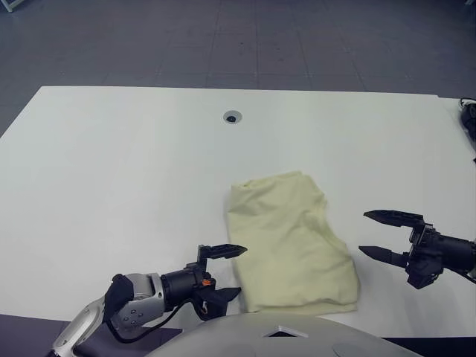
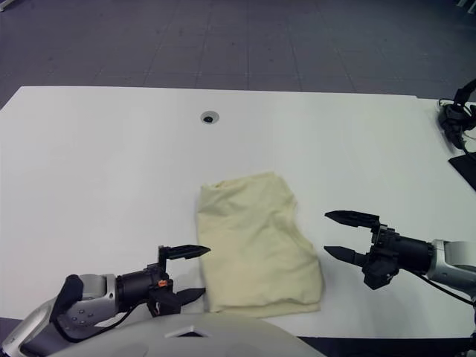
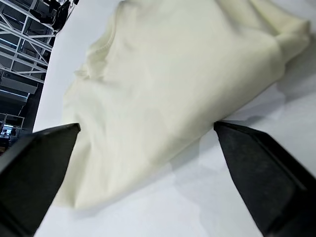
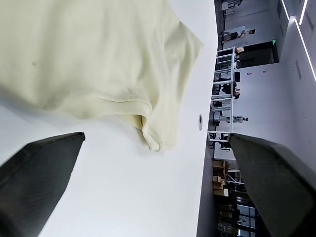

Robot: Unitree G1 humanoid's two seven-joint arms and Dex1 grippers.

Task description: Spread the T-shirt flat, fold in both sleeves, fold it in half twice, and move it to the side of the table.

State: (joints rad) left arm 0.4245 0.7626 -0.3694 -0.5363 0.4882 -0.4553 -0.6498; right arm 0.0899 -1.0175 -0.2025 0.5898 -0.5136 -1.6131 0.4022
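Observation:
A pale yellow T-shirt [image 1: 293, 242] lies folded into a compact rectangle near the front middle of the white table [image 1: 111, 178]. My left gripper [image 1: 225, 272] is open just left of the shirt's near left corner, low over the table, with nothing between its fingers. My right gripper [image 1: 382, 235] is open a short way right of the shirt's right edge, also holding nothing. The left wrist view looks between dark fingers [image 3: 34, 168] at the shirt [image 3: 173, 89]. The right wrist view looks past its fingers [image 4: 39, 173] at the shirt [image 4: 94, 54] and its folded edge.
A small round cable hole [image 1: 232, 117] sits in the table behind the shirt. Dark cables and gear [image 2: 455, 119] lie at the table's far right edge. Wide bare tabletop stretches to the left and behind the shirt. Grey floor lies beyond the far edge.

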